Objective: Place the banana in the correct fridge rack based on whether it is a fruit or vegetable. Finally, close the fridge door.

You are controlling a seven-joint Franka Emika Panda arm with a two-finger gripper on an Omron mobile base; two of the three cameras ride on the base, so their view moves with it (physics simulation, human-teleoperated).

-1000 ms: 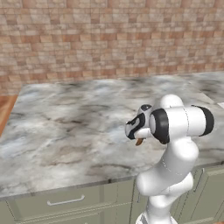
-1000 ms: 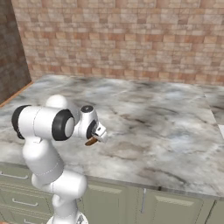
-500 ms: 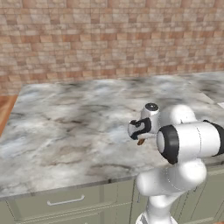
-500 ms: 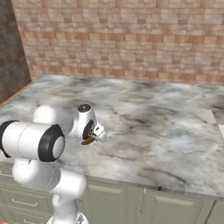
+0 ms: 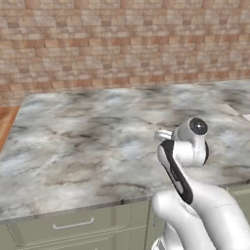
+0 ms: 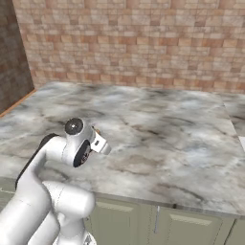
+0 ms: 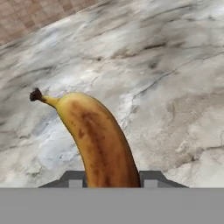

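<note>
No writing can be read anywhere. The gripper (image 7: 112,183) is clenched on the banana (image 7: 98,138), held above the marble counter (image 5: 73,141), whose broad top lies bare out to the brick wall (image 5: 122,44). Compared with a second ago, the arm has swung round, wrist now facing the wall.

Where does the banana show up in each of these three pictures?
Left base view: hidden behind the arm's head, cannot make it out.
Right base view: cannot tell it apart from the hand.
Hand view: banana rises from bottom centre, stem pointing upper left.
Shared landmark: the marble counter.
</note>
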